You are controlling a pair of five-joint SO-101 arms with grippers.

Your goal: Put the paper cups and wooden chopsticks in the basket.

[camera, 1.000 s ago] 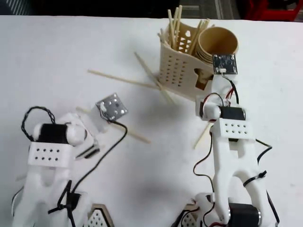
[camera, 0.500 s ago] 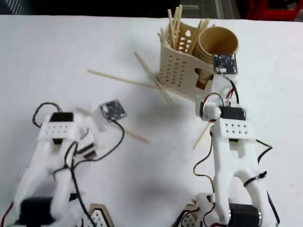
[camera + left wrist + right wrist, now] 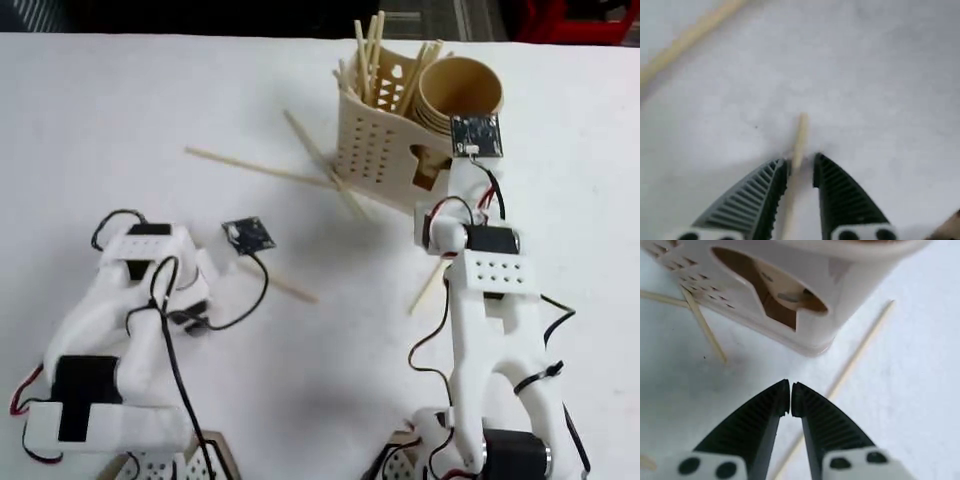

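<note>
**Left arm** (image 3: pixel 105 310): folded back over its base, wrist pitched down at the white table (image 3: pixel 120 110).

**Left pincer** (image 3: pixel 800 167): jaws narrowly apart, straddling one pale wooden chopstick (image 3: pixel 800 132). One jaw lies against the stick and a sliver of table shows at the other, so the stick is not clamped. The stick's end projects just past the fingertips. A second loose chopstick (image 3: pixel 687 37) lies on the table well ahead of this pincer.

**Right arm** (image 3: pixel 490 330): stretched straight forward from its base, wrist low.

**Right pincer** (image 3: pixel 790 400): jaws together, holding nothing. The cream perforated plastic basket (image 3: pixel 850 295) stands just ahead of the fingertips, apart from them. A third loose chopstick (image 3: pixel 860 347) lies on the table, running from beside the basket back under this pincer.

**Basket contents:** a stack of tan paper cups (image 3: pixel 460 90) on the side nearest the right pincer, and a bundle of upright chopsticks (image 3: pixel 370 55) beyond it.
</note>
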